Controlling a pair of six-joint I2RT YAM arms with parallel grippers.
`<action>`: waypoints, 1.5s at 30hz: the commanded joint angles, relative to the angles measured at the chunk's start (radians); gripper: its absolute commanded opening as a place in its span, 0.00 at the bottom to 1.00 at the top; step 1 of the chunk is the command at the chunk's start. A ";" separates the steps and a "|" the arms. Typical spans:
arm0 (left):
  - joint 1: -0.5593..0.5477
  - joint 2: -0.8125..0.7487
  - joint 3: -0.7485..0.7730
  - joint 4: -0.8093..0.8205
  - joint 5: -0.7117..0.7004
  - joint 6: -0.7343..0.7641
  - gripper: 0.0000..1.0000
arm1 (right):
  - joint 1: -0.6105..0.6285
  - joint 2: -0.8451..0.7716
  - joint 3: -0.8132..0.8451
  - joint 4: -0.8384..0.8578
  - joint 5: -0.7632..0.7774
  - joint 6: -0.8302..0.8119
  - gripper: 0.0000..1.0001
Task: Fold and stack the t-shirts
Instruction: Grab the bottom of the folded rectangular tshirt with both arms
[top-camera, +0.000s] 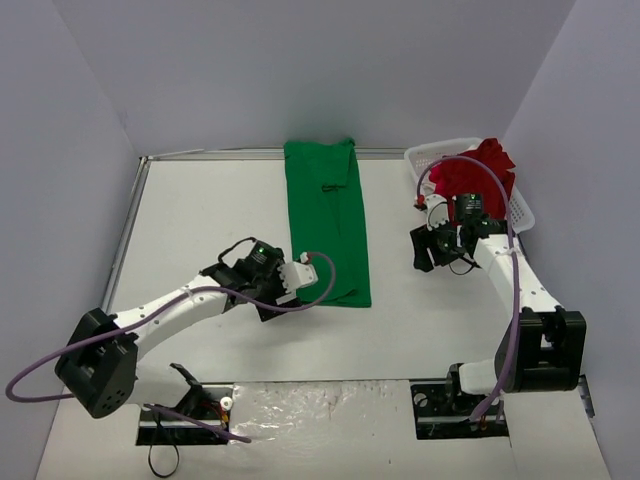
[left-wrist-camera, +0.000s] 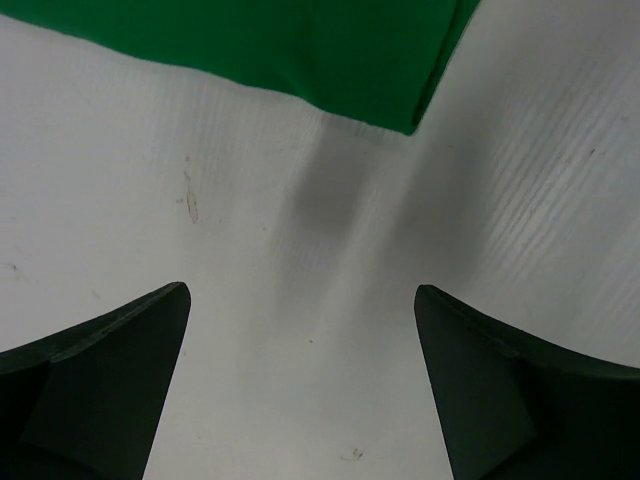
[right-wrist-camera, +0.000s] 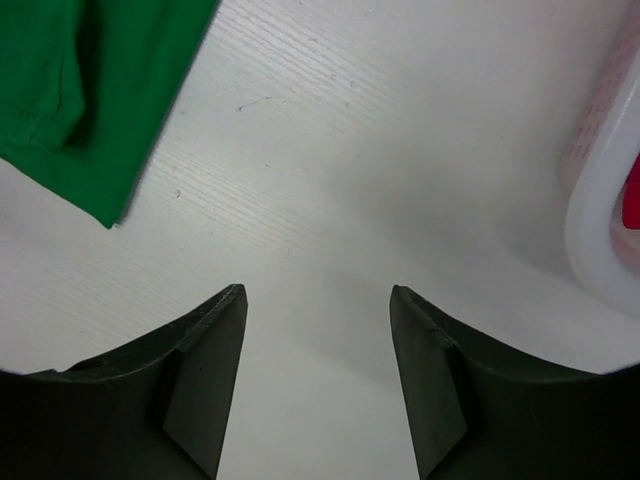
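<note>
The green t-shirt (top-camera: 326, 220) lies folded into a long strip down the middle of the table, from the far edge to mid-table. Its near corner shows in the left wrist view (left-wrist-camera: 300, 50), and an edge shows in the right wrist view (right-wrist-camera: 90, 90). The red t-shirt (top-camera: 478, 172) is bunched in the white basket (top-camera: 432, 155) at the far right. My left gripper (top-camera: 283, 300) is open and empty just left of the green shirt's near end; its fingers (left-wrist-camera: 110, 370) hover over bare table. My right gripper (top-camera: 432, 250) is open and empty between the green shirt and the basket.
The basket's white rim shows at the right edge of the right wrist view (right-wrist-camera: 600, 210). A metal rail (top-camera: 125, 230) runs along the table's left edge. Purple cables loop over both arms. White walls stand close behind and at both sides.
</note>
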 joint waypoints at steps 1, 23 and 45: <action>-0.075 0.012 -0.003 0.144 -0.116 0.013 0.95 | -0.021 -0.047 -0.003 0.006 -0.030 0.012 0.56; -0.218 0.145 0.003 0.250 -0.153 0.024 1.00 | -0.072 -0.018 0.002 0.006 0.005 0.015 0.56; -0.218 0.297 0.091 0.227 -0.157 0.008 0.76 | -0.060 0.012 0.002 0.006 0.036 0.006 0.56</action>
